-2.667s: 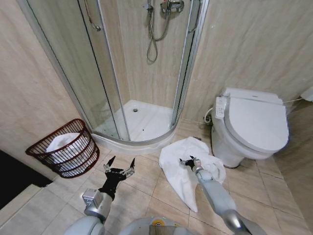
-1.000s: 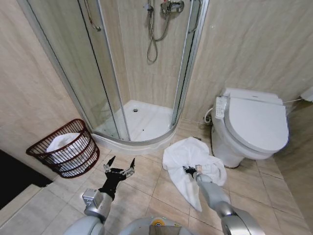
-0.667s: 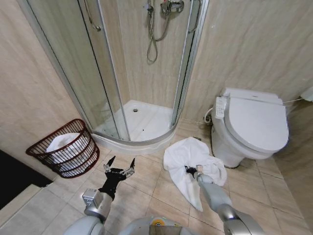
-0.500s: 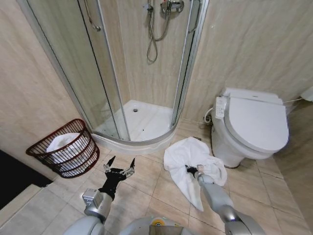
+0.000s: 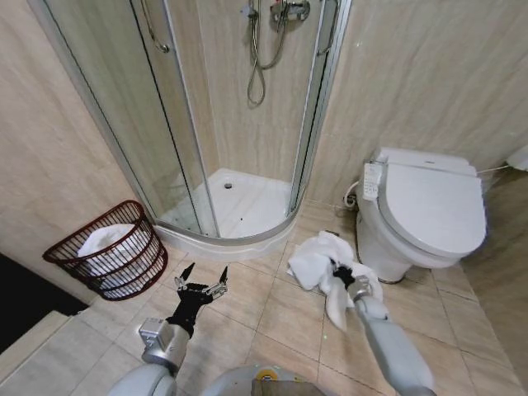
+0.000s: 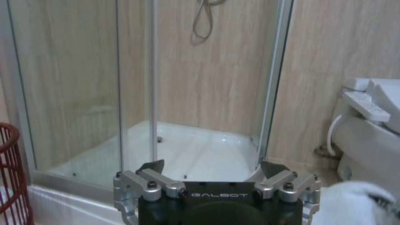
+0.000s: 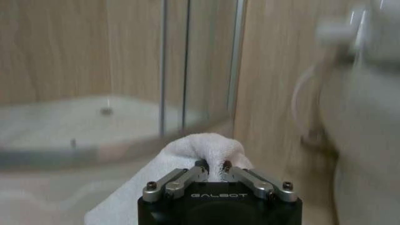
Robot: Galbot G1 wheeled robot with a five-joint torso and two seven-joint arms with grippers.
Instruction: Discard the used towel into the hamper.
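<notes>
Two grippers show in the head view: the right gripper (image 5: 340, 272) has its fingers clamped on a bunched fold of the crumpled white terry towel (image 5: 323, 268), which is gathered and partly raised off the beige tiled floor (image 5: 247, 301) just in front of the white toilet (image 5: 425, 210), with one end trailing down toward the tiles. The right wrist view gives the close detail the head view lacks: the two metal fingers (image 7: 187, 176) meet tip to tip, with a hump of towel (image 7: 203, 147) pinched between them and rising above. The left gripper (image 5: 203, 279) hangs low near the floor on the robot's left, its fingers spread wide apart and holding nothing; the left wrist view confirms the gap between its dark fingertips (image 6: 153, 166) and also catches a white edge of the towel (image 6: 347, 201) at one corner. The small round dark red-brown wire hamper (image 5: 106, 249) stands against the beige wall on the robot's far left, beside the curved glass shower enclosure (image 5: 231, 124), well apart from the towel, with white cloth already lying inside it. From the left wrist camera, a few red bars of its rim (image 6: 9, 178) are visible at the frame edge.
</notes>
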